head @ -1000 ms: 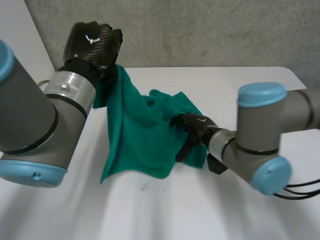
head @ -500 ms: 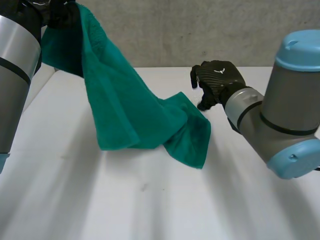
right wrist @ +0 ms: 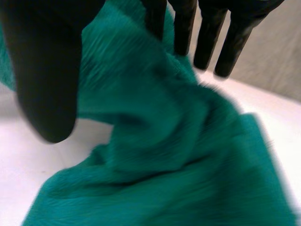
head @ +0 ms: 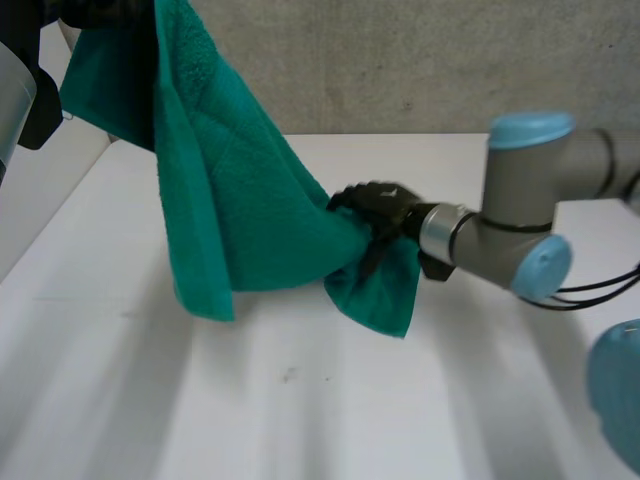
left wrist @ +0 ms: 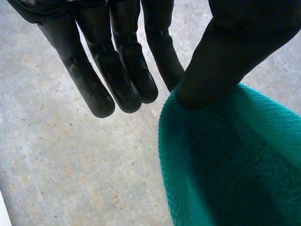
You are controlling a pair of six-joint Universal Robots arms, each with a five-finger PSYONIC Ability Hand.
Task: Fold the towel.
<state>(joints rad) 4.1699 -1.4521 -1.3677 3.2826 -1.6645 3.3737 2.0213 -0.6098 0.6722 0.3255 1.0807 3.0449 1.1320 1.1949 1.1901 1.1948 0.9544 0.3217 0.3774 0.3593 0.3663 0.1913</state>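
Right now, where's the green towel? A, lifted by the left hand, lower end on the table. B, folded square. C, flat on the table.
A: the left hand pinches the towel up high, and its lower end lies on the table beside the right hand.

Left hand (left wrist: 117, 61) raised high: fingers straight, thumb pinching towel (left wrist: 225, 165) edge against one finger. Right arm (head: 500, 235) stretched low and level; right hand (head: 375, 205) relaxed, thumb spread from fingers.

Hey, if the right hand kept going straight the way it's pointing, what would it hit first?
The green towel. The right hand points into its hanging fold, fingertips apparently at the cloth, though depth is hard to judge.
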